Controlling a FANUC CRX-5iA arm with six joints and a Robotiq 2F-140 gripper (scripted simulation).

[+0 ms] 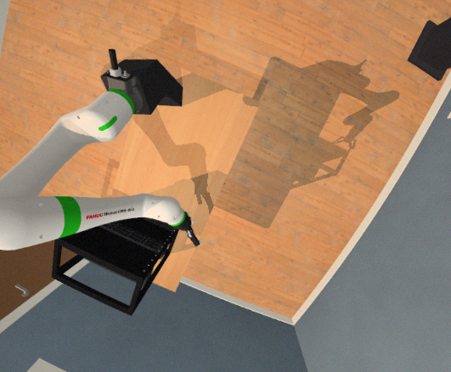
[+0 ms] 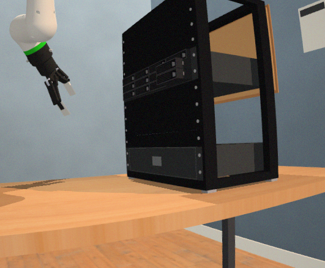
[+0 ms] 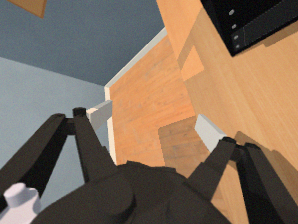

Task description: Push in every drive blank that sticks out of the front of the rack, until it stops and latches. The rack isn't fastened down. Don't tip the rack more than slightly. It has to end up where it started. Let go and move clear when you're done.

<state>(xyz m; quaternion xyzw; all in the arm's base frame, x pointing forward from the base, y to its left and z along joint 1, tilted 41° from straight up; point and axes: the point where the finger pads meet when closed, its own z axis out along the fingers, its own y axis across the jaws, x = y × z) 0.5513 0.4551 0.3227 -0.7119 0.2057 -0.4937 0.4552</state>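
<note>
The black rack [image 1: 104, 255] [image 2: 161, 119] [image 3: 220, 17] stands upright on the wooden table [image 2: 106, 211] [image 3: 240, 95]. In the exterior view, an upper drive blank [image 2: 166, 66] and a lower drive blank [image 2: 167, 76] stick out at the right end of the drive bay, one directly above the other. The other blanks in the bay, such as the one in the middle column [image 2: 141, 81], look about flush. My gripper [image 2: 67, 99] [image 3: 154, 114] [image 1: 195, 241] is wide open and empty. It hangs in the air in front of the rack, touching nothing. The wrist view shows only a lower corner of the rack, no blanks.
A lower unit with a grey label [image 2: 156, 161] sits at the bottom of the rack. The rack's side frame is open, with dark boxes [image 2: 232, 68] behind the front panels. The arm [image 1: 121, 212] passes above the rack in the top view. The table's edge [image 2: 155, 226] runs past the rack's near side.
</note>
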